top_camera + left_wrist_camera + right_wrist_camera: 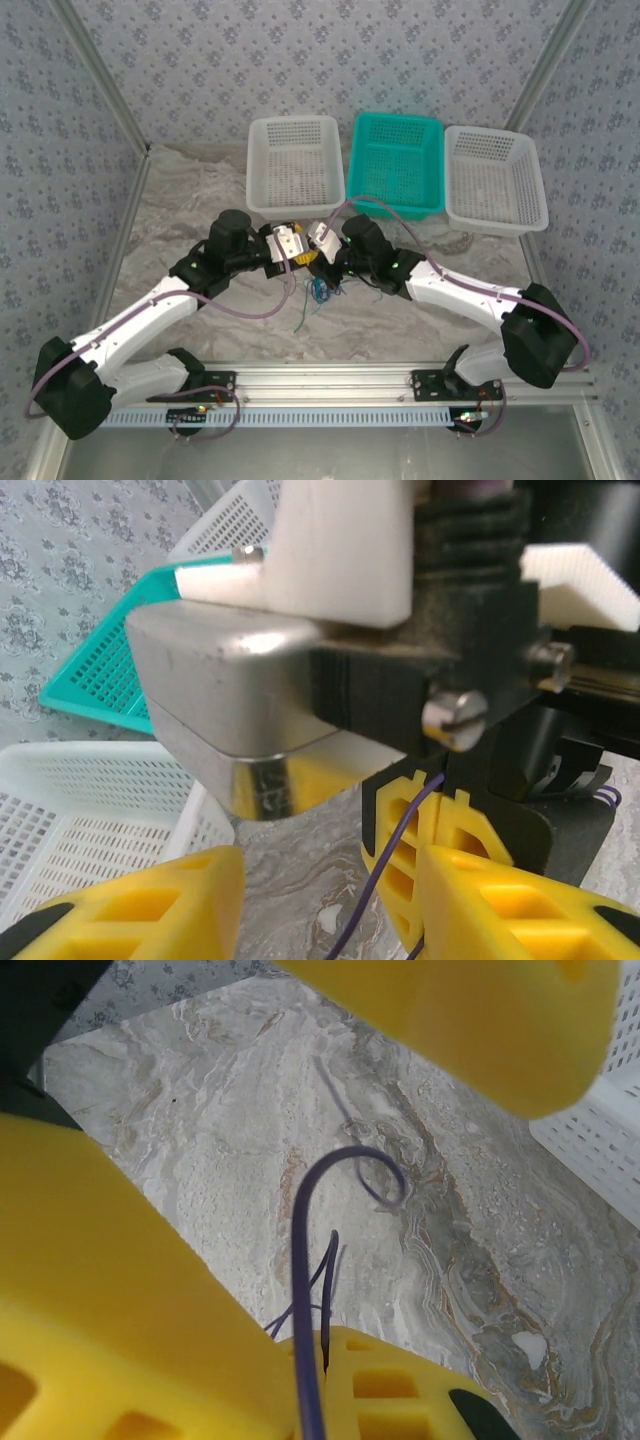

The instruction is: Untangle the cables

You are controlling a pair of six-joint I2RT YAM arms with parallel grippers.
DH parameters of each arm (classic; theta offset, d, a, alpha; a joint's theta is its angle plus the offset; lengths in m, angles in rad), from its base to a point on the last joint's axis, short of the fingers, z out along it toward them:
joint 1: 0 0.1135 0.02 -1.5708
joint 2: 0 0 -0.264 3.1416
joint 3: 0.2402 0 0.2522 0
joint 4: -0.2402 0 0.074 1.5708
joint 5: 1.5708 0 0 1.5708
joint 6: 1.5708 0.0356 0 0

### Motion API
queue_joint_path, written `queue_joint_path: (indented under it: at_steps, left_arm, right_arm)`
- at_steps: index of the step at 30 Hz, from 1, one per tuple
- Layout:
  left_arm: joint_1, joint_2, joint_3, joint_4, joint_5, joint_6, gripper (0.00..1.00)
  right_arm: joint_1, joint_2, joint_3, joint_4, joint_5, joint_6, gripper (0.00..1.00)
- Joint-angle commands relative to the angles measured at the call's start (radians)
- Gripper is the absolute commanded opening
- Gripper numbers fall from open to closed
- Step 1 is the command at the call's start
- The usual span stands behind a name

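So the left pincer (330, 912) is spread apart, with a purple strand (372, 875) running through the gap. The cables (318, 290) are a small tangle mid-counter (190, 200), just below both wrists and in front of the teal basket (397, 160). The right pincer (425, 845) is clamped tight on that same strand.

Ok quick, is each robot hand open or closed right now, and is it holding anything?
Left hand: open, yellow fingers apart, holding nothing.
Right hand: closed, holding the thin purple wire.
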Motion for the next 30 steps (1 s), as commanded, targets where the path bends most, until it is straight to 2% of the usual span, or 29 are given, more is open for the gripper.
queue_joint_path:
  at_steps: [1,3,5,11,15,21,25,28,30]
  left_arm:
    - [0.006,-0.019,-0.004,0.036,0.042,-0.013,0.42]
    - [0.010,-0.021,-0.017,0.048,0.052,-0.025,0.26]
    - [0.011,-0.017,-0.016,0.046,0.061,-0.030,0.22]
    - [0.014,0.002,-0.025,0.052,0.062,-0.032,0.38]
    - [0.019,0.020,-0.037,0.082,0.066,-0.047,0.36]
    - [0.020,0.028,-0.071,0.213,0.039,-0.101,0.16]
    - [0.021,0.019,-0.072,0.253,0.030,-0.128,0.00]
    - [0.031,-0.009,-0.053,0.282,0.012,-0.240,0.00]
    - [0.076,-0.021,-0.002,0.274,0.000,-0.426,0.00]
  right_arm:
    - [0.003,-0.031,-0.012,0.018,-0.007,0.008,0.00]
    - [0.001,-0.030,-0.012,0.029,-0.012,0.014,0.00]
    - [0.001,-0.031,-0.012,0.038,-0.015,0.019,0.00]
    - [-0.003,-0.038,-0.016,0.047,-0.017,0.029,0.00]
    - [-0.007,-0.048,-0.024,0.067,-0.022,0.043,0.00]
    - [-0.018,-0.045,-0.034,0.091,-0.047,0.072,0.00]
    - [-0.024,-0.041,-0.043,0.095,-0.030,0.076,0.00]
    - [-0.031,-0.023,-0.070,0.107,0.015,0.087,0.10]
    - [-0.039,-0.002,-0.119,0.144,0.041,0.102,0.15]
